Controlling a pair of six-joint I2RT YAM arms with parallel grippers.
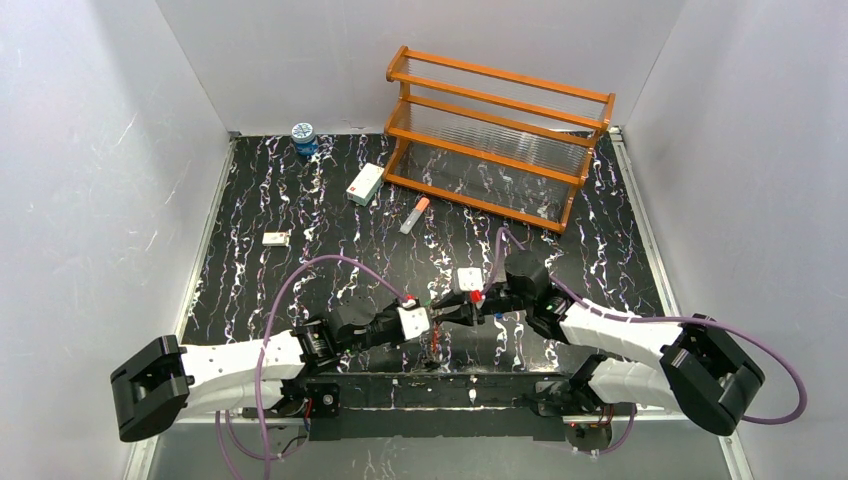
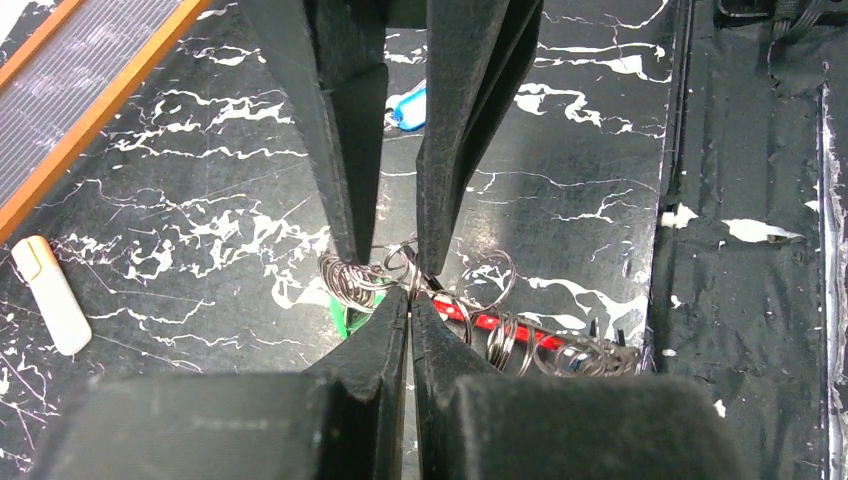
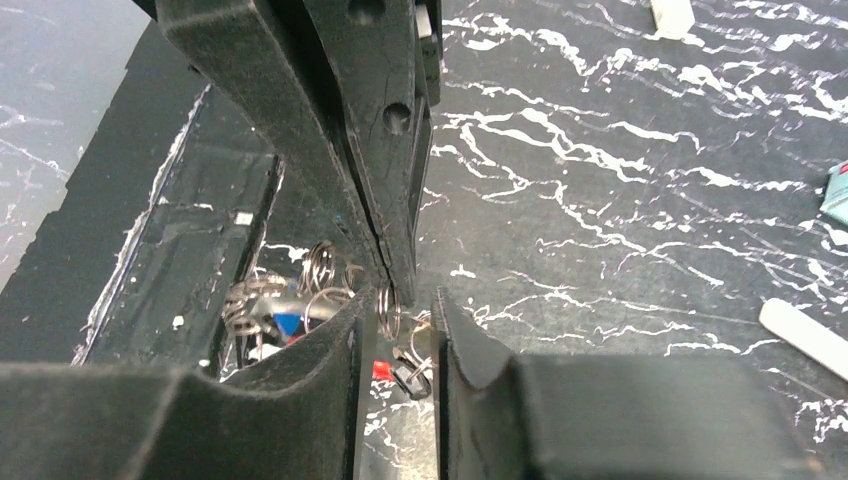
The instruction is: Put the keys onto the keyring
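Observation:
The keyring (image 2: 500,328) shows as a red wire strung with several silver split rings, hanging between the grippers just above the mat. A green key head (image 2: 343,318) sits at its left end, and a blue key head (image 3: 288,322) shows in the bunch. My left gripper (image 2: 410,298) is shut on a small split ring (image 3: 388,310) at the bunch's end. My right gripper (image 3: 400,322) faces it tip to tip with its jaws apart around that ring. Both grippers meet at the front centre, left (image 1: 437,318) and right (image 1: 468,306).
An orange rack (image 1: 500,130) stands at the back. An orange-and-white tube (image 1: 414,215), a white box (image 1: 365,183), a blue jar (image 1: 303,138) and a small white piece (image 1: 275,238) lie on the black marbled mat. A blue-and-white tag (image 2: 410,105) lies beyond the grippers.

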